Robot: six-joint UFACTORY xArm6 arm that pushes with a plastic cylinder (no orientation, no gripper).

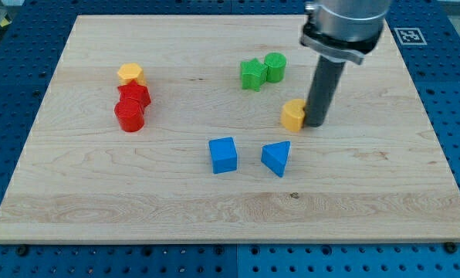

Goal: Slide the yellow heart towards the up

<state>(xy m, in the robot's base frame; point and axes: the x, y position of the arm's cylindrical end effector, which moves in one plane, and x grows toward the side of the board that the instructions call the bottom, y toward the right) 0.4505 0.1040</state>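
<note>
The yellow heart [293,115] lies right of the board's middle. My tip [316,122] rests on the board just to the heart's right, touching or nearly touching its side. The dark rod rises from there toward the view's top, under the grey arm end.
A green star-shaped block [251,74] and a green cylinder [275,67] sit above and left of the heart. A blue cube [223,155] and a blue triangle [277,158] lie below it. At the left are a yellow hexagon [130,74], a red block [135,95] and a red cylinder [129,116]. The wooden board [384,201] lies on a blue table.
</note>
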